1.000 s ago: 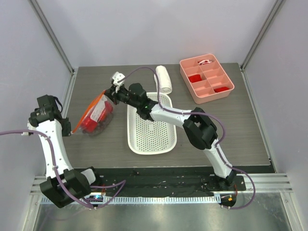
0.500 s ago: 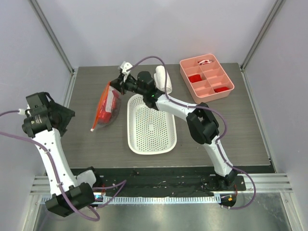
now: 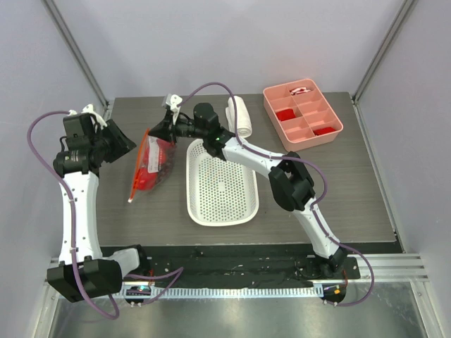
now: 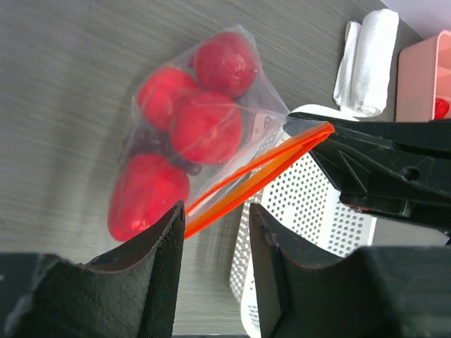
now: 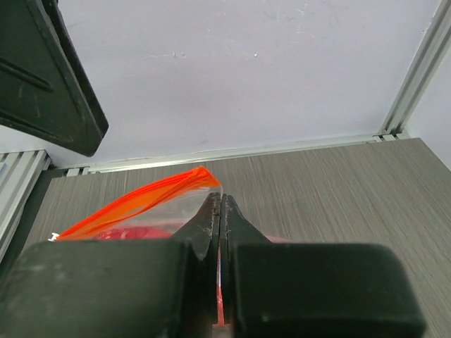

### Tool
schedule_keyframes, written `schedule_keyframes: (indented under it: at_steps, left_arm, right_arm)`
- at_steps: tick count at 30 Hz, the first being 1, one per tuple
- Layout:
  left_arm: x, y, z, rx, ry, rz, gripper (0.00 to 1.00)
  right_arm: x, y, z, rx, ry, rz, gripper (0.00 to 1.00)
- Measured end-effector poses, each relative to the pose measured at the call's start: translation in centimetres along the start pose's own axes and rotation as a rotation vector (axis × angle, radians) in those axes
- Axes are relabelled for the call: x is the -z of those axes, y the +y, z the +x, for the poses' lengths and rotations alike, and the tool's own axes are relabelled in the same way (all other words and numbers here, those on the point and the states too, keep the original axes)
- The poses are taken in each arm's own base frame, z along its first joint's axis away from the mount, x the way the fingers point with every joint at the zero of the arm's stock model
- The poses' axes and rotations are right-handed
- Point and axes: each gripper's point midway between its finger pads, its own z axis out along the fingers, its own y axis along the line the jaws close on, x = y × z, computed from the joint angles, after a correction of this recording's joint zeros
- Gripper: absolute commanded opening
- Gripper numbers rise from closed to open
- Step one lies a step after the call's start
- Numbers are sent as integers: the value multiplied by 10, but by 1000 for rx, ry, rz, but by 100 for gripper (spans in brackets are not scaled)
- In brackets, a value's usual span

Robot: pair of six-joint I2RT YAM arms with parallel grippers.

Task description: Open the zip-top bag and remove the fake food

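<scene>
1 zip-top bag (image 3: 150, 165) | corner pinched in right claw (image 5: 220, 211) | left claw (image 4: 215, 211) nearby

The zip-top bag (image 3: 149, 165) is pinched at one mouth corner between the closed fingers of the right gripper (image 3: 158, 129), with the fake food (image 4: 204, 123) inside it, below that grip. The left gripper (image 4: 215, 215) stands on the bag's opposite side, with the mouth's free end just beside its spread fingers. Behind the right gripper, under its arm, lies the basket (image 3: 222, 184), with the rolled towel (image 3: 239, 115) beside it, and the divided tray (image 3: 303, 114) is farthest.

Clear zip-top bag (image 3: 149, 163), red fake food (image 4: 204, 127) inside
</scene>
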Motion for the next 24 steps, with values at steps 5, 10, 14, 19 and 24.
schedule_keyframes:
  at_steps: [5, 10, 14, 19, 24]
  left_arm:
    - [-5, -4, -6, -82, -27, 46, 44]
    - [-25, -2, 14, -84, 41, 86, 37]
    - [-35, 5, 28, -70, 88, 75, 37]
    - [-38, 8, 28, -69, 90, 61, 35]
    - [-40, 16, 33, -66, 90, 31, 41]
  right_arm:
    - [-2, 0, 0, -12, -2, -9, 1]
    - [-6, -3, 0, -14, -6, -10, 1]
    - [-7, -3, 0, -19, -4, -10, 1]
    - [-7, -3, 1, -28, -3, -11, 1]
    - [-8, -3, 3, -32, -1, -10, 1]
